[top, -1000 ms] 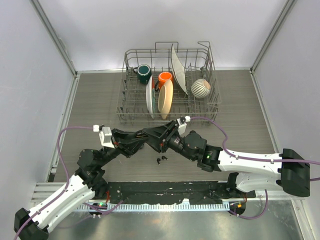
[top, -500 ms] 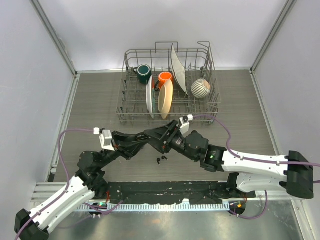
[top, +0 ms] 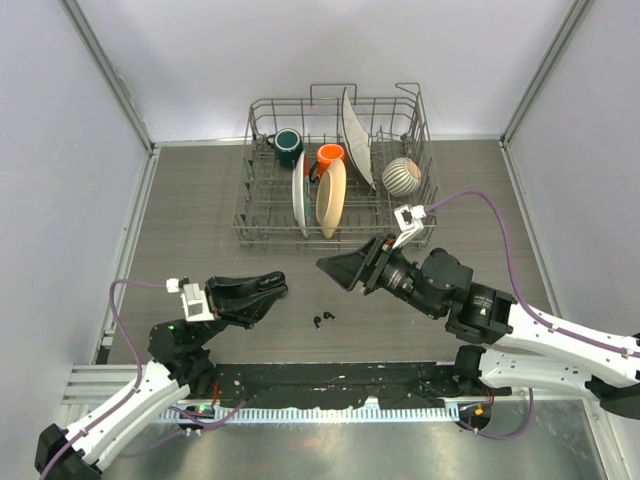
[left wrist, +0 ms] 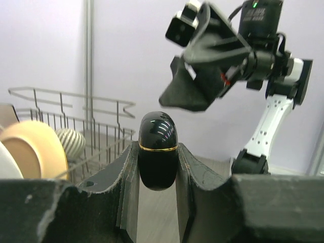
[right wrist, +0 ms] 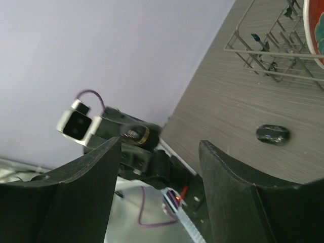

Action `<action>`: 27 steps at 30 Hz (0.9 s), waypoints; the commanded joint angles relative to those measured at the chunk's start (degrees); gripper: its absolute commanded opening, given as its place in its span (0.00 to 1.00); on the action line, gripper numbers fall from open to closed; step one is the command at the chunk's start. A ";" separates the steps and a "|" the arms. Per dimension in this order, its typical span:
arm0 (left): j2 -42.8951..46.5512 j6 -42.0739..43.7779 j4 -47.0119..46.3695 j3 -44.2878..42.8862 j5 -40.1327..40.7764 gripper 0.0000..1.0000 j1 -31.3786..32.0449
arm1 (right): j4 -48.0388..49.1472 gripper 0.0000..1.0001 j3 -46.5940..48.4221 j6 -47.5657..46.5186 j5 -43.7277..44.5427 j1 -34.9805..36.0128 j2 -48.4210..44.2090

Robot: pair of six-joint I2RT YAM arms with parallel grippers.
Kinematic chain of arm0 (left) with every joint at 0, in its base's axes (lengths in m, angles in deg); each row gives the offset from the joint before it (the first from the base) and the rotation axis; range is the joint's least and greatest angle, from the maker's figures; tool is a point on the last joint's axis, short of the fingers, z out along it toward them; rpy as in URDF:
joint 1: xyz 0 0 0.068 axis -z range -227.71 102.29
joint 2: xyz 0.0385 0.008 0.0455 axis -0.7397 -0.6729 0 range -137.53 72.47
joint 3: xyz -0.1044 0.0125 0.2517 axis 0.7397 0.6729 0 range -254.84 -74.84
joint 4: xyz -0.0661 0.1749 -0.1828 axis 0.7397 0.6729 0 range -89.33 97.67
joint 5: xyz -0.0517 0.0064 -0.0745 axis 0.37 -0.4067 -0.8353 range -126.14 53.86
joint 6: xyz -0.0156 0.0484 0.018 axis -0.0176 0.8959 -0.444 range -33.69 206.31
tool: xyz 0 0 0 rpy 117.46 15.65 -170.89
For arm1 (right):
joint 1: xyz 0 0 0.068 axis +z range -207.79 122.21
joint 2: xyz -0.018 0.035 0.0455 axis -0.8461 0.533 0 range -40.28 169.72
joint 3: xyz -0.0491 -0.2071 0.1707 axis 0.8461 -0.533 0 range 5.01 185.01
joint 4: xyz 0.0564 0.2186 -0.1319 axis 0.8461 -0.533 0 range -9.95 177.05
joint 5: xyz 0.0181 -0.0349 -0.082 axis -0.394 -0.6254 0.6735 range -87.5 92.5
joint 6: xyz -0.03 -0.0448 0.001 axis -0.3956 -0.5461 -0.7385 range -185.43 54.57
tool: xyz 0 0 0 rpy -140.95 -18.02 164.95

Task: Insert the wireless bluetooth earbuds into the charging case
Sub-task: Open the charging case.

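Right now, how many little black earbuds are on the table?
2. The earbuds lie side by side on the table, near its front edge. They are tiny, so another may be hidden.

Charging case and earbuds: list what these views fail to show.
Left wrist view: the charging case has its lower flanks hidden by the fingers of the left gripper; the top view cannot separate it from them.
Top view: the earbuds are too small to orient.
Right wrist view: a dark lump on the table is too blurred to identify.
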 commanded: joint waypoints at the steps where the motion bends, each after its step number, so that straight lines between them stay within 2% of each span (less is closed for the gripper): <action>1: 0.69 -1.06 -12.50 4.57 3.00 0.00 0.11 | -5.48 0.68 3.92 -11.57 -6.70 -0.03 2.56; 6: -0.27 -0.44 -10.23 3.43 -0.25 0.00 0.11 | -8.82 0.67 9.03 -14.04 -14.60 -0.03 8.54; 13: -2.29 2.19 -6.54 0.61 -4.20 0.00 0.12 | -2.94 0.65 9.82 -14.39 -20.94 0.06 12.24; 27: -4.58 2.98 -6.19 -1.76 -6.75 0.00 0.11 | -1.70 0.63 10.26 -12.19 -20.51 0.06 15.75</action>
